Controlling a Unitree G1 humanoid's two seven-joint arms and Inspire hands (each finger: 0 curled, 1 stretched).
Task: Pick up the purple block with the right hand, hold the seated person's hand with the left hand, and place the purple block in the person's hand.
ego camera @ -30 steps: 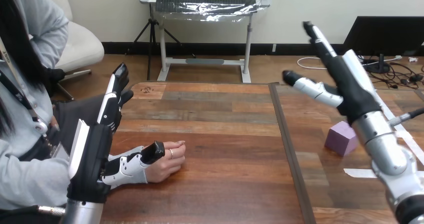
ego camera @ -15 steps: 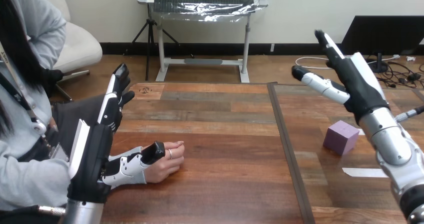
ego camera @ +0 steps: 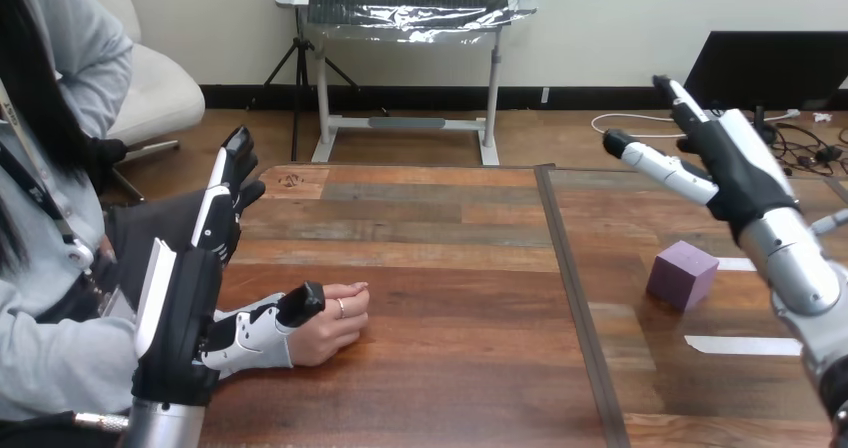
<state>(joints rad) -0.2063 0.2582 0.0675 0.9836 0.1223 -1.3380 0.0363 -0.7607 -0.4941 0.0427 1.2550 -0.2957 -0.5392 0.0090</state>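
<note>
Matt purple block [ego camera: 682, 274], wood-grain table [ego camera: 450, 268] with slight sheen, silver metal forearms

One camera, on the robot's head, looks forward and down across the wooden table [ego camera: 450, 268] from close above its near side.

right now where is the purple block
Head view, right side: the purple block rests on the table, apart from the raised right hand above it, near a white tape strip.

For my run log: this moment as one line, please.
left hand: open, thumb over person's hand | right hand: open, raised | purple block: on table, untouched
</note>
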